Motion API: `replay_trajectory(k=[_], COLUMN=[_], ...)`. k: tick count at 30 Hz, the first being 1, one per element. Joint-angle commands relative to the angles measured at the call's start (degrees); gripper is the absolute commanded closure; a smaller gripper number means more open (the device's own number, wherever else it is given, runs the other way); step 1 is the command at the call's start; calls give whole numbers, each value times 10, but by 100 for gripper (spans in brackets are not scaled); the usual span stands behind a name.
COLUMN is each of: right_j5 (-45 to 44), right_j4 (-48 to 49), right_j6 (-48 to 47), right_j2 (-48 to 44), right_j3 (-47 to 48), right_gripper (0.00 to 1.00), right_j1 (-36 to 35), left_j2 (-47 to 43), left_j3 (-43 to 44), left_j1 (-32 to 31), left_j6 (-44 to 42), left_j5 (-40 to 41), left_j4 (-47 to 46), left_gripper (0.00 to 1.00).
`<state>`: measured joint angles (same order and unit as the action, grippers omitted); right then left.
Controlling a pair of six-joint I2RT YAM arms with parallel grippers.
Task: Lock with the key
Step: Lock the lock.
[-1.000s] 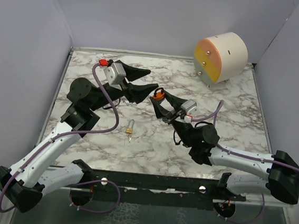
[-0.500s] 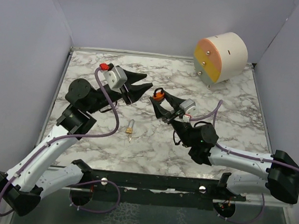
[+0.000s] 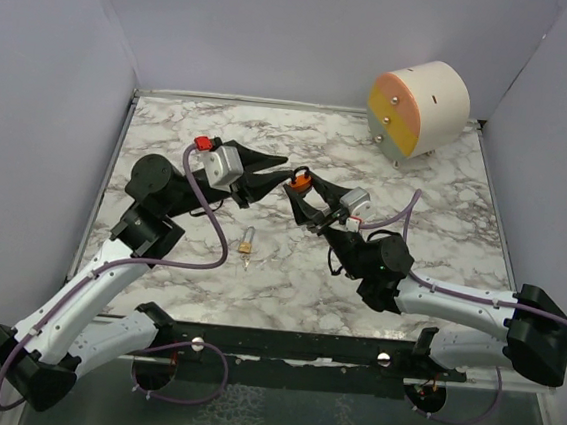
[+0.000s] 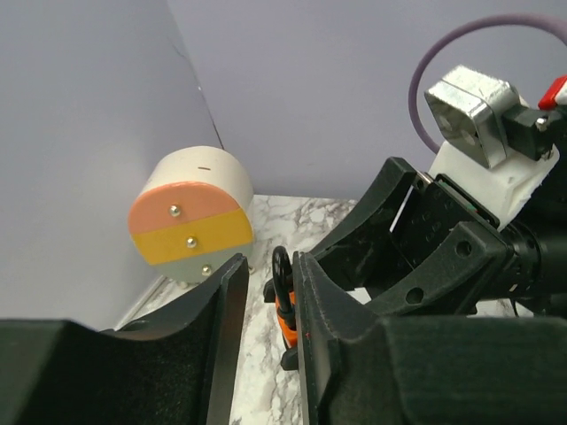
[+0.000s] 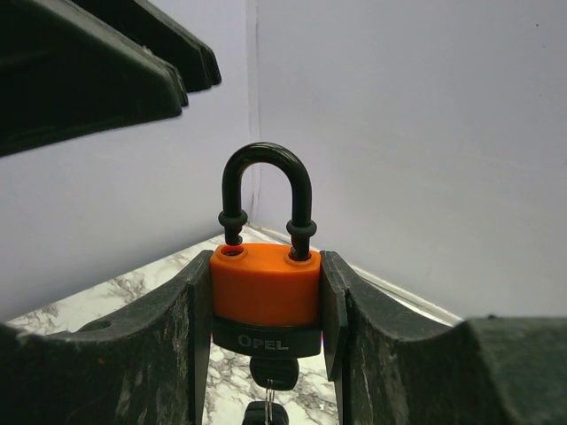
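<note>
Right claw (image 3: 302,186): closed across the orange body of the padlock (image 5: 266,288), one finger flat against each side. The lock is held above the middle of the marbled worktop (image 3: 462,240).

Shackle (image 5: 266,181): black. In the right wrist view its left leg ends just above its hole and its right leg is seated, so it reads as unlocked.

Key (image 5: 269,375): sits in the underside of the lock. Only the top part shows; the rest is in shadow and cut off by the frame edge.

Left claw (image 4: 270,263): fingers a narrow gap apart, nothing between them. The tips are just left of the padlock, pointing at its shackle end. In the left wrist view the lock shows through the gap, beyond the tips. Whether the tips touch the lock I cannot tell; the top view is too small.

Small brass-coloured item (image 3: 248,241): lies on the worktop on the near side of both claws, a padlock too.

Round drawer unit (image 3: 419,107): pink, yellow and grey-green fronts, far right corner, well apart from the claws.
</note>
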<state>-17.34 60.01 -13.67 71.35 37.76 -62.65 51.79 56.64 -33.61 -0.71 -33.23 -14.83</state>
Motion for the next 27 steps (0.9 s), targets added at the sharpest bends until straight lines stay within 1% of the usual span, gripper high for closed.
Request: replay_trajectory(k=[1,10,15,18,27], right_j5=[-8,-8,-6,-5,-4], right_j4=[13,10,13,14,17], right_j6=[3,-3,-5,-6,-10], right_j2=[-9,-14,-11,-8,-8], right_j3=[9,7,7,9,11], right_gripper=[99,99,99,99,99], right_j1=[-3,-3,-3,-4,-4], left_j2=[13,28,24,24,39], left_j3=[2,1,-5,-9,-9], left_j1=[0,0,0,0,0], left_j6=[-45,-30,-22,-19,-6], left_j5=[-63,-51,-32,-25,-15], left_j4=[8,-6,-15,-20,-28], left_gripper=[71,71,65,63,63])
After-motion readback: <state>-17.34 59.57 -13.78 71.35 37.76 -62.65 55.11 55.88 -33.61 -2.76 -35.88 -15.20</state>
